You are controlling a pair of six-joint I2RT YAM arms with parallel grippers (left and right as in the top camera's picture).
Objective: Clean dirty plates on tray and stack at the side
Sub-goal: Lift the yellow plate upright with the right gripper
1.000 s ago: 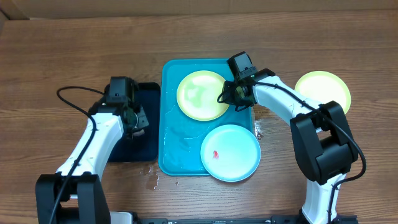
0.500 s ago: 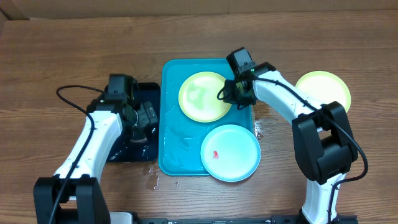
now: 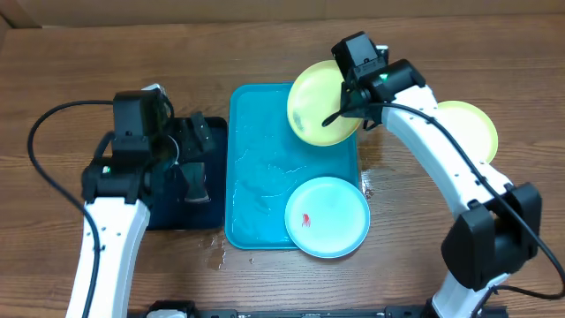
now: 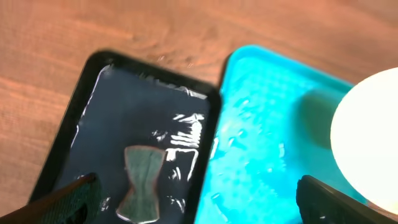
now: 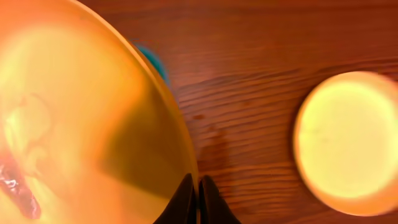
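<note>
My right gripper [image 3: 350, 104] is shut on the rim of a yellow-green plate [image 3: 318, 104] and holds it tilted above the back right corner of the turquoise tray [image 3: 256, 177]. In the right wrist view the fingertips [image 5: 185, 198] pinch that plate's [image 5: 81, 124] edge. A light blue plate [image 3: 327, 216] with a red smear lies on the tray's front right corner. A second yellow-green plate [image 3: 468, 128] rests on the table to the right, also seen as the plate [image 5: 348, 143] in the right wrist view. My left gripper [image 3: 196, 159] hangs open over the black tray [image 3: 212, 132].
A grey-green sponge [image 4: 144, 180] lies in the wet black tray [image 4: 112, 106], left of the turquoise tray [image 4: 261, 143]. Water drops sit on the turquoise tray and on the wood at its front left corner [image 3: 216, 256]. A pale plate edge [image 4: 373, 137] shows at the right of the left wrist view.
My right gripper has lifted the yellow-green plate off the tray and tilted it up toward the back right. My left gripper has opened and risen above the black tray.
</note>
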